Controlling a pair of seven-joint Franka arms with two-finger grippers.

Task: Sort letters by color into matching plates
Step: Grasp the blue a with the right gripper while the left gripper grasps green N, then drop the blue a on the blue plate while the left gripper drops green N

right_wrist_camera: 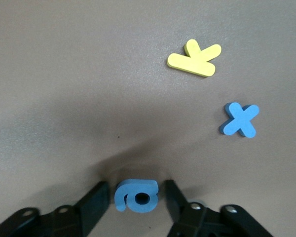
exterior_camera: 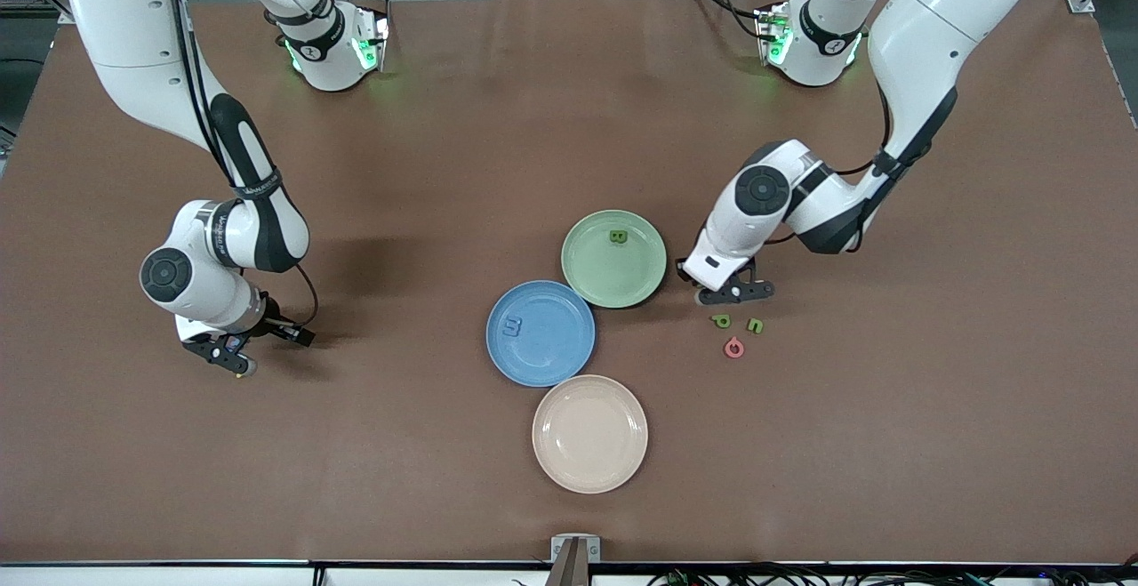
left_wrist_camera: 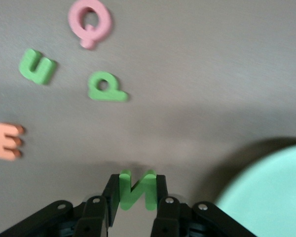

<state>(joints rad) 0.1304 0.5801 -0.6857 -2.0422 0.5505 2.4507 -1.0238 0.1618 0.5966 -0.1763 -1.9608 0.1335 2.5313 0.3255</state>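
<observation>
Nearest the camera lies the round beige cream plate [exterior_camera: 589, 433], bare, and I take it as my landmark; the round blue plate [exterior_camera: 540, 333] touches it on the side toward the bases, holding one blue foam letter [exterior_camera: 512, 326], and the round pale green plate [exterior_camera: 613, 258] sits farther up again, holding one green foam letter [exterior_camera: 617, 236]. My left gripper [left_wrist_camera: 134, 193] is just above the table beside the green plate, toward the left arm's end, its jaws pinched on a green foam N [left_wrist_camera: 136, 188]; my judgement is to lift straight, clear the rim, then release low over the green plate. A green P [left_wrist_camera: 106, 88], a green U [left_wrist_camera: 36, 66], a pink Q [left_wrist_camera: 90, 22] and an orange E [left_wrist_camera: 7, 140] lie near. My right gripper [right_wrist_camera: 135, 200], well toward the right arm's end, straddles a blue curled letter [right_wrist_camera: 136, 195], jaws apart with gaps either side; I should centre before squeezing. A blue X [right_wrist_camera: 240, 119] and a yellow K [right_wrist_camera: 195, 59] lie by it.
</observation>
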